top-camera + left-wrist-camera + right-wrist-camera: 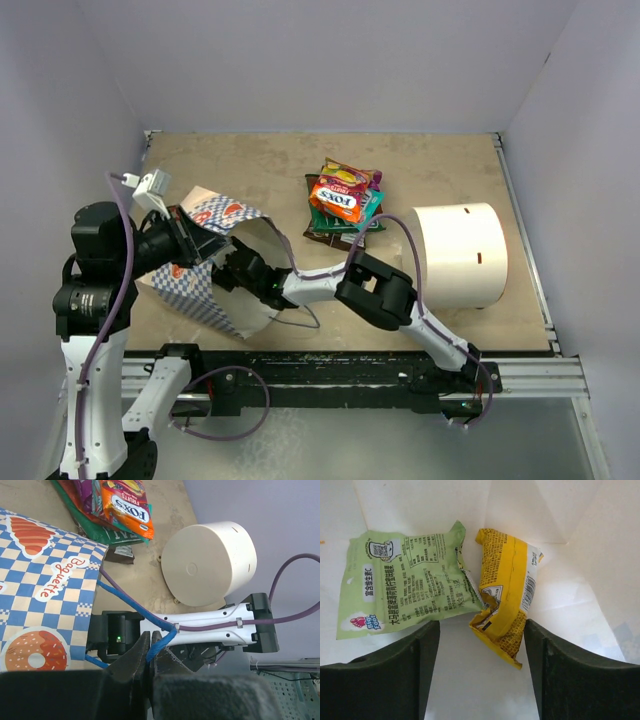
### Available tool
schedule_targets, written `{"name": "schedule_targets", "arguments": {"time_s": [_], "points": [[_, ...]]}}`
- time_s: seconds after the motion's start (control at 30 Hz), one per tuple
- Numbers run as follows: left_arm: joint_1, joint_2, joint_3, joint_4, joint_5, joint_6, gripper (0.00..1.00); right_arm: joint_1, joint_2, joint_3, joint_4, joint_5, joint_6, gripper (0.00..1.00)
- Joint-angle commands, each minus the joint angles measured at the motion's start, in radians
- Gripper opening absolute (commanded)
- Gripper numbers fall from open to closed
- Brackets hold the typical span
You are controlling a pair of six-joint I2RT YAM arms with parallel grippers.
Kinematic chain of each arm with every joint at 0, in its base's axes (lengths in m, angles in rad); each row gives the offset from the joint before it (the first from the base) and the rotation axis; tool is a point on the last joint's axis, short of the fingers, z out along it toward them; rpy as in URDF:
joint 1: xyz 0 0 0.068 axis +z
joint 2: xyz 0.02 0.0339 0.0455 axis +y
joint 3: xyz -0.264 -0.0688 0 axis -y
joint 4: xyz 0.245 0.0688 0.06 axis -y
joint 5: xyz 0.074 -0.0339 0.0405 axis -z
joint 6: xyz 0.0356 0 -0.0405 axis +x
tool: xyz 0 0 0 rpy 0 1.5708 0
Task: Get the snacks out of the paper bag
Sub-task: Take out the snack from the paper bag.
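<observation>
my left gripper (148,656) pinches the blue string handle (131,605), holding open the mouth of the paper bag (45,595). my right gripper (481,630), jaws spread, is inside the bag: lime-green packet (405,592) at left, yellow packet (507,600) ahead between my jaws. best to advance, straddle the yellow one squarely, then close.

The paper bag (188,288) lies on its side at the left of the worktop (250,170), its mouth open toward the right. It is white with blue checks, orange round logos and a thin blue string handle (125,602). Two snacks lie on its white inner wall: a light-green packet (405,580), flat with its printed back up, and just beside it a crumpled yellow packet (507,592). Outside, well apart from the mouth, sits a pile of packets (343,205) with an orange one (337,200) on top.
</observation>
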Motion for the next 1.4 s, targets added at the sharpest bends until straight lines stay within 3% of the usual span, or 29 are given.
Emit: {"name": "schedule_targets", "arguments": {"time_s": [0.0,0.27,0.47,0.9,1.37], "points": [[-0.003,-0.003,0.022,-0.004,0.013,0.014,0.00,-0.019,0.023,0.104,-0.007,0.044,0.020,0.64],[-0.003,0.024,0.047,-0.048,-0.093,0.034,0.00,-0.020,-0.080,0.007,0.047,-0.007,-0.065,0.16],[-0.002,0.053,0.088,-0.062,-0.195,0.063,0.00,-0.019,-0.184,-0.096,0.057,-0.103,-0.087,0.00],[-0.002,0.019,0.061,-0.010,-0.313,0.021,0.00,-0.017,-0.486,-0.435,0.074,-0.436,-0.099,0.00],[-0.002,0.054,0.089,0.073,-0.334,0.005,0.00,-0.018,-0.675,-0.497,-0.107,-0.547,-0.216,0.00]]}}
